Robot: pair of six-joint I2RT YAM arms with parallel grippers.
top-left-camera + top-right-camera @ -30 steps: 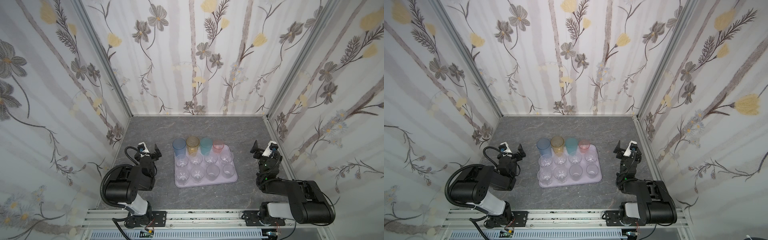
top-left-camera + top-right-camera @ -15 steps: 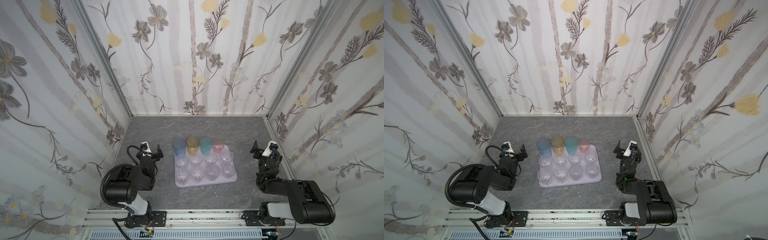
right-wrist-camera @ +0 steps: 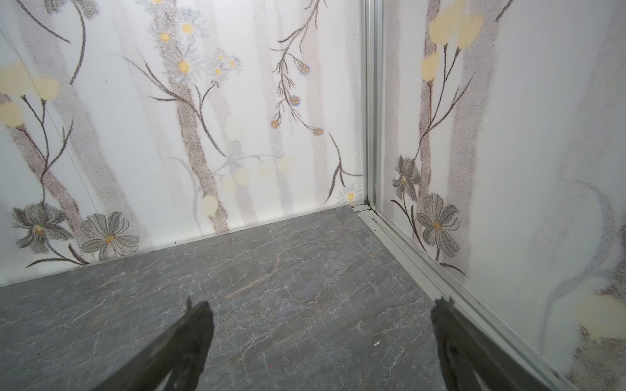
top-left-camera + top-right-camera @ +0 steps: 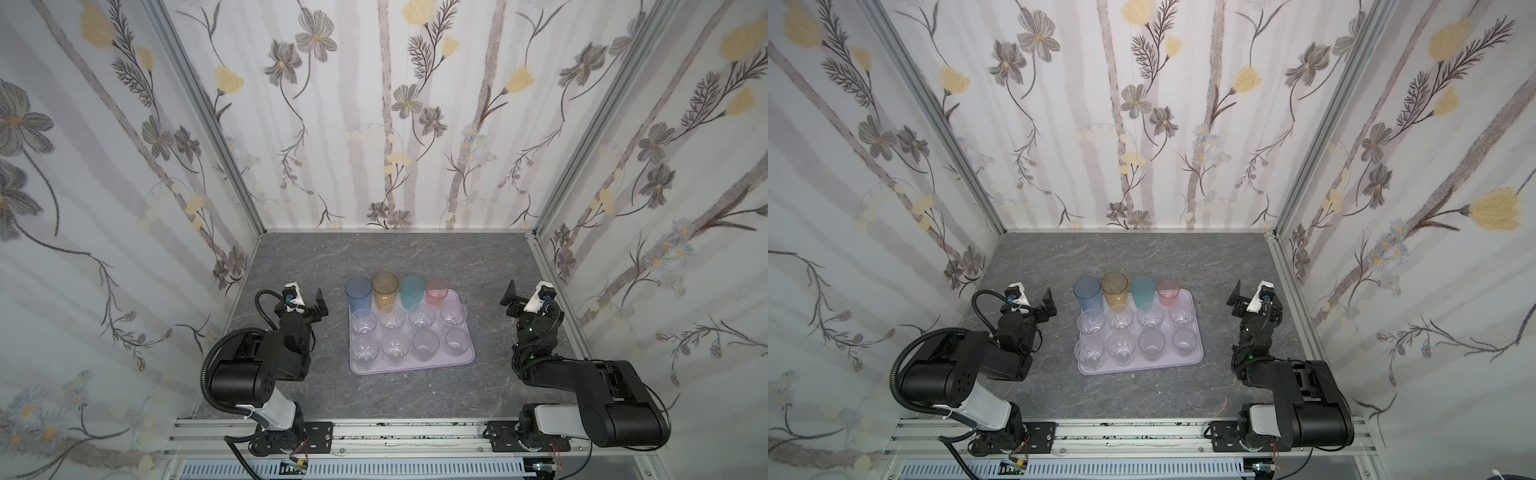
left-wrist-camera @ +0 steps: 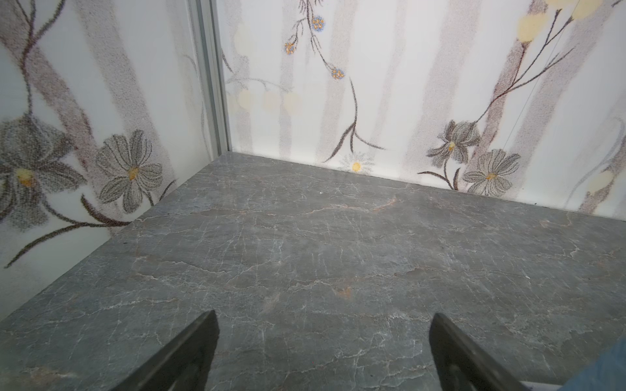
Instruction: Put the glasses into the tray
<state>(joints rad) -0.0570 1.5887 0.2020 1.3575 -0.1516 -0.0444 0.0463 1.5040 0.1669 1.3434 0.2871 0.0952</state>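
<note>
Desk [image 4: 374, 257]: grey stone-look top with pale veins, matt, flat. Boxed by floral walls [image 4: 395, 124] on three sides.

Left arm [image 4: 249, 374] and right arm [image 4: 602, 399]: black, folded low at the front corners.

Tray [image 4: 415, 368]: pale lilac plastic with rounded corners and a low rim. It sits mid-desk between the arms, nearer the front edge, with its long axis left to right.

Left gripper [image 5: 323, 316]: dark tapered fingers [image 5: 189, 352] spread wide, only bare desk between them. It is just beside the tray's back left corner. A blue sliver at the edge of the left wrist view is probably the blue tumbler.

Right gripper [image 3: 321, 303]: fingers [image 3: 183, 342] equally wide apart and empty, near the right wall and farther from the tray than the left one.

Glasses [image 4: 392, 320]: small see-through tumblers, upright, in three rows of four on the tray.
- Back row: blue [image 4: 358, 291], amber [image 4: 385, 286], teal [image 4: 412, 289], pink [image 4: 436, 291].
- Other rows: clear, with two frosted [image 4: 424, 345] at the front right.
- I cannot tell whether the blue one's base is fully inside the rim.

Key relation: both grippers point at the back wall, and the tray lies to each one's inner side. The left is nearer.

Judgement: no tumbler is visible on the bare desk, so the task looks complete.
</note>
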